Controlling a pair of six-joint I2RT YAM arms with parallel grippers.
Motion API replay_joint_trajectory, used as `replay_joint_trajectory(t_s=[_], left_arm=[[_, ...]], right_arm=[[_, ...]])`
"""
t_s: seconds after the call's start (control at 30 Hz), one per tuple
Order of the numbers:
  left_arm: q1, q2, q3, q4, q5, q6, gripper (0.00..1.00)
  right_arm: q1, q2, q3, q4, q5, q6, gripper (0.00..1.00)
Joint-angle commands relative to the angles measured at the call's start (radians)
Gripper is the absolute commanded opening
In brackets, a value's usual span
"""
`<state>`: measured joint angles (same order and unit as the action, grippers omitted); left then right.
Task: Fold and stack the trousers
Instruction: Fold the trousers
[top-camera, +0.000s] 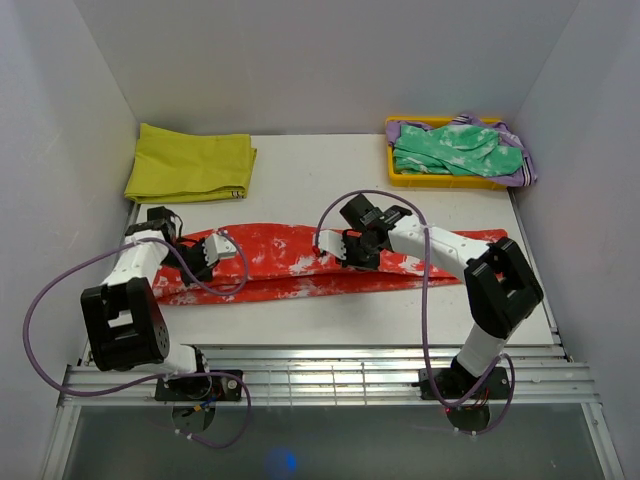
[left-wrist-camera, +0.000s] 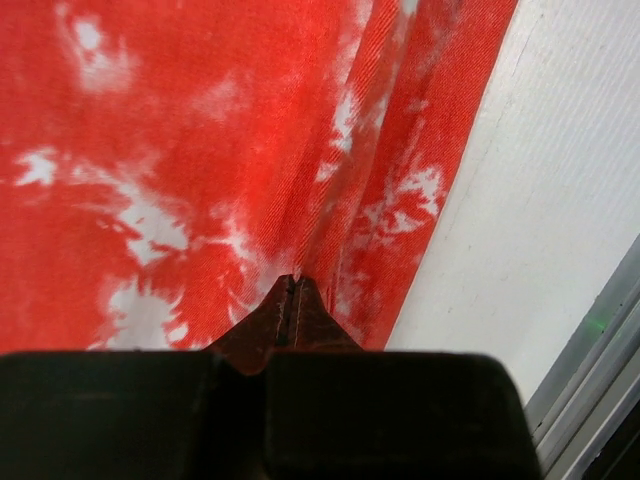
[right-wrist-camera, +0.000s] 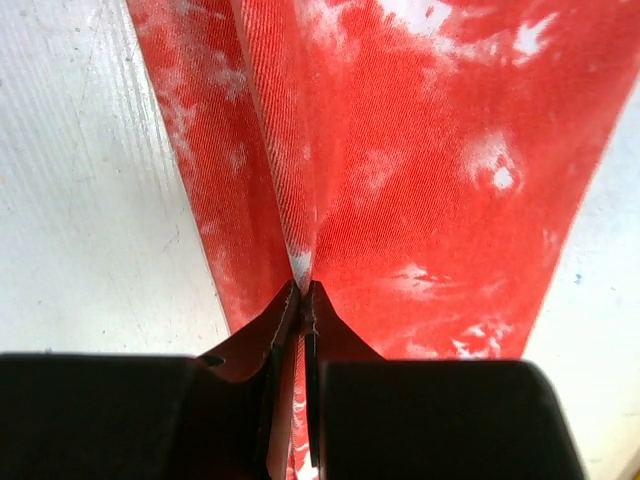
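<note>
The trousers (top-camera: 290, 262), red-orange with white blotches, lie in a long band across the middle of the table. My left gripper (top-camera: 205, 258) sits over their left end and is shut on a pinched ridge of the red cloth (left-wrist-camera: 180, 170), jaws pressed together at the tips (left-wrist-camera: 293, 285). Near the middle of the band my right gripper (top-camera: 352, 248) is also shut on a raised fold of the trousers (right-wrist-camera: 420, 180), with fabric running down between its closed tips (right-wrist-camera: 304, 290).
A folded yellow cloth (top-camera: 190, 162) lies at the back left. At the back right a yellow tray (top-camera: 440, 179) holds a green white-mottled garment (top-camera: 455, 150). A metal rail (top-camera: 330, 375) runs along the near edge, and white walls close in both sides.
</note>
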<state>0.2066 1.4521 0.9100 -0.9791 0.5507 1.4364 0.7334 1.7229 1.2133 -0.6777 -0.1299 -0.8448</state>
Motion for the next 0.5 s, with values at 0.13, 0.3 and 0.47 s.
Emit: replay_joint_trajectory(t_s=[0.13, 0.3, 0.47], left_arm=[[0.005, -0.146, 0.014, -0.150, 0.006, 0.087, 0.00], [0.004, -0.171, -0.140, -0.159, -0.064, 0.134, 0.00], [0.004, -0.064, -0.246, -0.058, -0.167, 0.095, 0.00]], right_arm=[[-0.005, -0.077, -0.041, -0.077, -0.014, -0.034, 0.08], [-0.005, -0.016, -0.121, -0.016, -0.014, -0.025, 0.08], [-0.005, 0.055, -0.130, 0.027, -0.007, -0.014, 0.08]])
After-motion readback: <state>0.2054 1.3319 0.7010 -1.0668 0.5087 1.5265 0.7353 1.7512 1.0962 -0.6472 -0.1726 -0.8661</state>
